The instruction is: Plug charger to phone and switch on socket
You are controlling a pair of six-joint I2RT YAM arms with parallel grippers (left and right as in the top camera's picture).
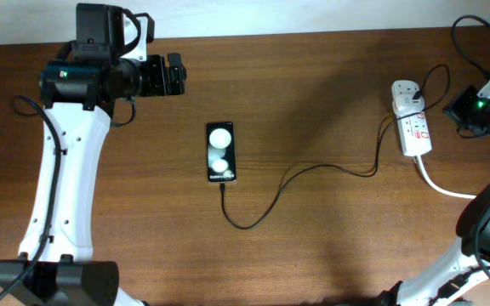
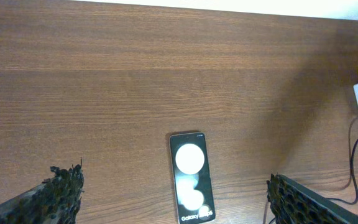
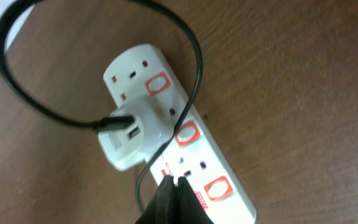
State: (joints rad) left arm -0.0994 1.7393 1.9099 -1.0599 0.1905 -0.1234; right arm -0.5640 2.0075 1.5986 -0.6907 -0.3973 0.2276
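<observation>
Left arm raised over the table, right arm near the socket.
Left gripper point(image 1: 176, 75) hangs released above the table point(image 1: 330, 76), one phone point(image 2: 191, 177) ahead between its fingers. Right gripper point(image 3: 171, 182), clenched and empty, hovers near one socket point(image 3: 207, 163) with three red switches point(image 3: 187, 133). One charger point(image 1: 313, 168) reaches the phone's end.

We read one word: white "Galaxy" lettering at the lower end of the phone point(image 1: 221, 152) face, followed by letters too blurred to make out. On the socket point(image 3: 185, 143), near the right edge of the table point(image 1: 313, 85), there is small red print we cannot read.
</observation>
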